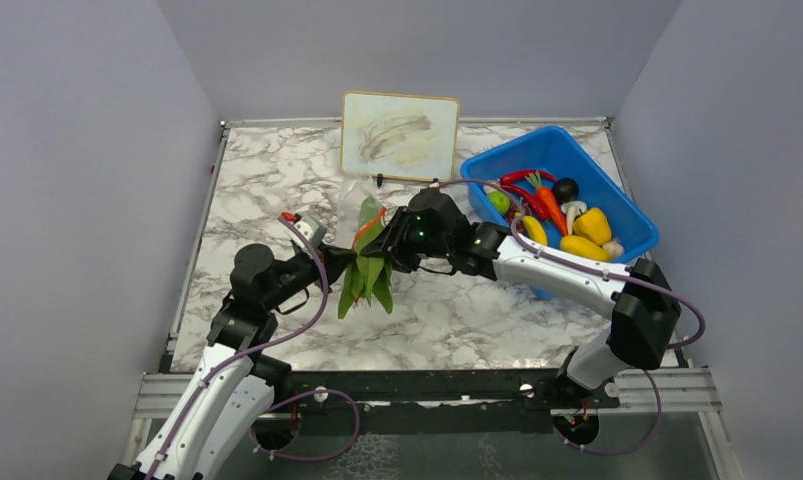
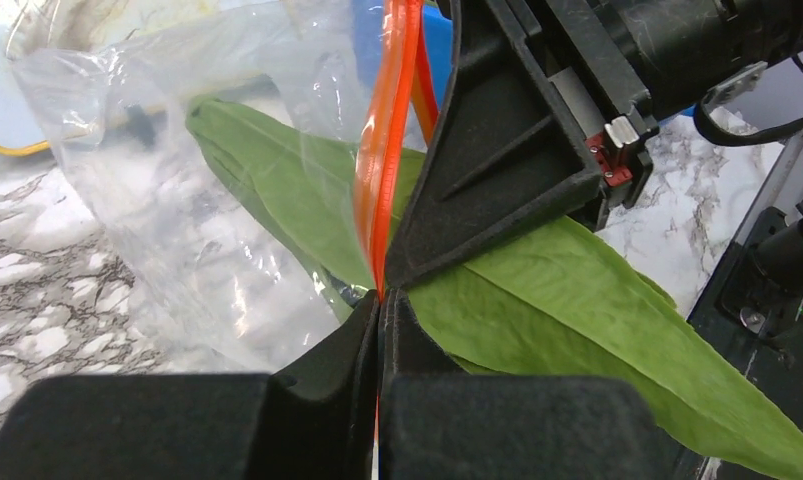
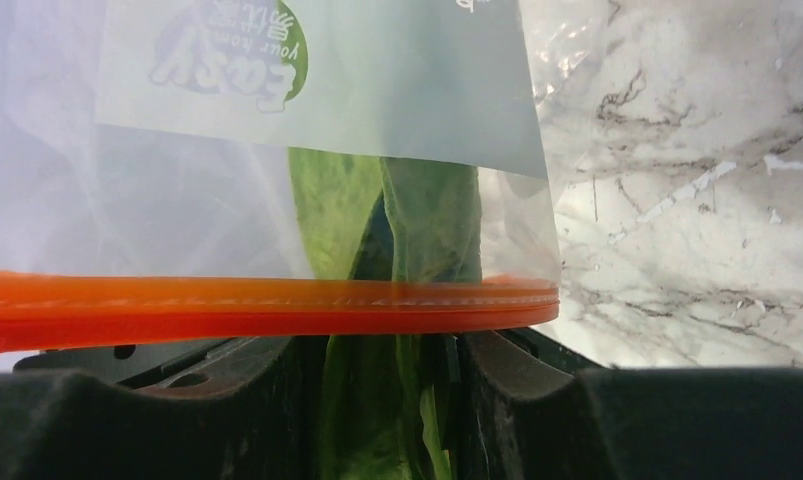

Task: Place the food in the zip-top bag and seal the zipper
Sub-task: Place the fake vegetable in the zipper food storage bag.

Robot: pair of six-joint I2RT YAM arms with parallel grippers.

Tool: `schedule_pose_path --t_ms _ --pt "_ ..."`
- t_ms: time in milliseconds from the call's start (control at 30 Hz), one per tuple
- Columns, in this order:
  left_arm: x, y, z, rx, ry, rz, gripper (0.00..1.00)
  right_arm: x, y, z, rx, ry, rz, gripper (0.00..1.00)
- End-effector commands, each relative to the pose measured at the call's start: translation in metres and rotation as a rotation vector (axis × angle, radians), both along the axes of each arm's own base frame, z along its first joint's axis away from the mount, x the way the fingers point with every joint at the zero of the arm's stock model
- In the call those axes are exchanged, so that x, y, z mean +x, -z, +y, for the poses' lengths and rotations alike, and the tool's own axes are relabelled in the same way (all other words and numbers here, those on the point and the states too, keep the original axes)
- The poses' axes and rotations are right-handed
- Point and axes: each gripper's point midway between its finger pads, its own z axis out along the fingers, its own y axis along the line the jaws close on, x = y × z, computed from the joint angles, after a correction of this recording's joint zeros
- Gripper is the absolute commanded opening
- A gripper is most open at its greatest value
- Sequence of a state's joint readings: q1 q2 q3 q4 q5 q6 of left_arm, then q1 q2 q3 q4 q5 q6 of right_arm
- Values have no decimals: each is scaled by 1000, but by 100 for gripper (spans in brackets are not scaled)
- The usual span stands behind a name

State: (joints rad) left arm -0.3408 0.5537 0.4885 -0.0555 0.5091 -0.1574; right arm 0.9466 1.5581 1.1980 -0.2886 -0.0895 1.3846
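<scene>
Overhead, the left gripper point(image 1: 334, 262) and the right gripper point(image 1: 395, 248) meet at mid-frame above the marble table point(image 1: 267, 190). Both are at the green leafy pod point(image 1: 367, 284), whose leaves hang out below the clear zip-top bag point(image 1: 360, 205). The zipper point(image 1: 370, 226) shows as an orange streak just above the leaves. The blue bin point(image 1: 617, 190) in the upper right holds the carrot point(image 1: 550, 205), yellow pepper point(image 1: 592, 225), red chili point(image 1: 522, 180) and dark round piece point(image 1: 565, 187).

From the left wrist, the left gripper's fingers are pressed together, pinching the zipper, which runs up from the frame's centre. The bag spreads to the upper left, and the pod lies partly inside it and stretches to the lower right. One black finger of the right gripper stands just right of the strip.

From the right wrist, the zipper crosses the frame level, and the pod is visible through the bag above it. The right gripper's fingers stand spread at the bottom with leaves in the gap; whether they touch the leaves I cannot tell.
</scene>
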Motion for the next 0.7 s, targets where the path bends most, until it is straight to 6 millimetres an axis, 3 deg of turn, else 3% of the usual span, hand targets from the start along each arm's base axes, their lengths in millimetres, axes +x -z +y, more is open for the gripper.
schedule_pose_path --t_ms 0,200,400,667 --pt "-8 -23 -7 -15 62 -62 0 28 -23 8 31 31 -135 38" --pt "-14 -22 -13 -23 117 -72 0 41 -27 18 0 -12 -221 38" --pt "-15 -24 -15 -24 131 -74 0 41 -29 23 -27 -129 -356 39" --pt "5 -21 1 -17 -32 -35 0 26 -5 12 -141 -258 -370 54"
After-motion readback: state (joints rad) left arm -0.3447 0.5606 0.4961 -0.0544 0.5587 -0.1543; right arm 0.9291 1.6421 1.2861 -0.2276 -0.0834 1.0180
